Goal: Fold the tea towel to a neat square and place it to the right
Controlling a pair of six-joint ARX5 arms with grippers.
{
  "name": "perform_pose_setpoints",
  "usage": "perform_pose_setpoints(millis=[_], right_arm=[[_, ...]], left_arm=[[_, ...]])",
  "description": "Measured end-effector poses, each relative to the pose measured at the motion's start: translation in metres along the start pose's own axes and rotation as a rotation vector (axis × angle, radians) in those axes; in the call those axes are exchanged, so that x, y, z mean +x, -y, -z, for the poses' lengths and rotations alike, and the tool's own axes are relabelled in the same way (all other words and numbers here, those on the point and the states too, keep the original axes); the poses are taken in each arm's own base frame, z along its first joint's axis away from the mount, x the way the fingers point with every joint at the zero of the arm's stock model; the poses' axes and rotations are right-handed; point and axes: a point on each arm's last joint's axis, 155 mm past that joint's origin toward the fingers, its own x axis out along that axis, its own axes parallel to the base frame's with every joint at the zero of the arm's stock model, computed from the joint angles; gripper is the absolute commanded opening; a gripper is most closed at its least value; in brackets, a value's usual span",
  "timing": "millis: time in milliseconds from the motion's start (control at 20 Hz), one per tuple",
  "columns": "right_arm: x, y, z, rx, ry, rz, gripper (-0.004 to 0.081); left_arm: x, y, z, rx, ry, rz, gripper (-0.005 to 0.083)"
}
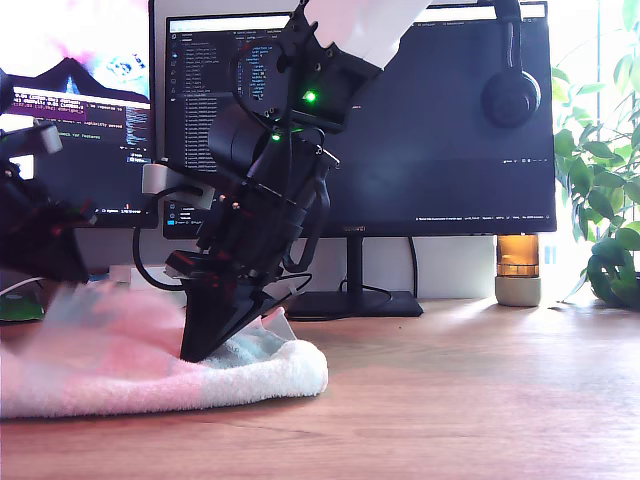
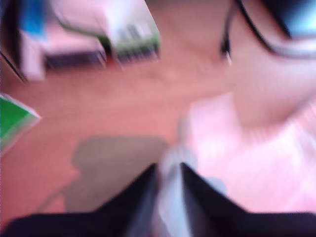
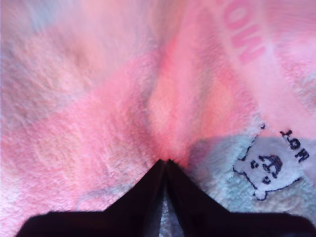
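At the exterior view's left edge an arm stood dark and motion-blurred over the far end of the tea towel [image 1: 150, 360]; the wrist views don't settle for certain which arm that was, tho the first wrist view was equally smeared; in that view my first hand [image 2: 169, 170] had its jaws nearly together w/ a pale strip of cloth pinched between them, pink towel beyond and bare tabletop [image 2: 123, 103] to the other side, so I judged it closed on a towel edge. Towel itself lay on the tabletop [image 1: 480, 400] in the exterior view's left half, pink and mint checks, bunched thick w/ a rounded white end toward centre. Just beside that end, an arm pressed its black fingers down into the cloth; the second wrist view matched, w/ my second hand [image 3: 167, 163] jaws shut to a point and buried in pink terry, cloth apparently nipped at the tips; white cartoon label [image 3: 269, 165] near, lying flat. Further to the exterior view's right: monitor [image 1: 430, 120], small amber lamp [image 1: 518, 268], plant [image 1: 600, 200], wood bare there. Step in hand, my guess: gripping two spots for a fold, not yet square; next move calls for lifting both holds together, carrying one edge over evenly w/o dragging the pile.
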Motion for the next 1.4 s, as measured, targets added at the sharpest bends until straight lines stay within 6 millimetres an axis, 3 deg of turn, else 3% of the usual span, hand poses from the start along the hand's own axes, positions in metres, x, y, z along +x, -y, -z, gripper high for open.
perform_pose_setpoints(millis=[200,350,450,600,700,800,900,1000,1200,1400], right_arm=[[0.0,0.0,0.0,0.0,0.001,0.0,-0.0011],[0.0,0.001,-0.002,-0.003,0.008,0.004,-0.0011],[0.0,0.004,-0.002,0.004,0.012,0.008,-0.0011],[-0.003,0.007,0.0,0.058,0.021,-0.008,-0.0011],[-0.005,0.009,0.002,0.092,0.029,-0.03,-0.0011],[-0.009,0.01,0.006,0.119,0.022,-0.044,-0.0011],[-0.019,0.012,0.009,0.139,0.013,-0.042,-0.0011],[-0.039,0.015,0.003,0.147,0.036,-0.033,-0.0011],[-0.081,0.011,0.001,0.195,0.05,-0.044,-0.0011],[-0.08,-0.01,0.027,0.207,-0.031,-0.143,-0.0011]], left_arm=[[-0.002,0.005,-0.014,0.006,0.055,0.032,-0.0021],[-0.017,0.024,-0.017,0.0,0.047,0.126,-0.0022],[-0.038,0.034,-0.027,0.004,0.06,0.153,-0.0022],[-0.069,0.042,-0.043,0.023,0.1,0.155,-0.0022],[-0.077,0.046,-0.046,0.031,0.11,0.169,-0.0022],[-0.078,0.048,-0.038,0.03,0.107,0.171,-0.0022],[-0.079,0.053,-0.015,0.028,0.1,0.184,-0.0022],[-0.076,0.059,0.011,0.01,0.091,0.209,-0.0022],[-0.07,0.082,0.041,0.027,0.09,0.265,-0.0022],[-0.068,0.1,0.057,0.041,0.045,0.305,-0.0022]])
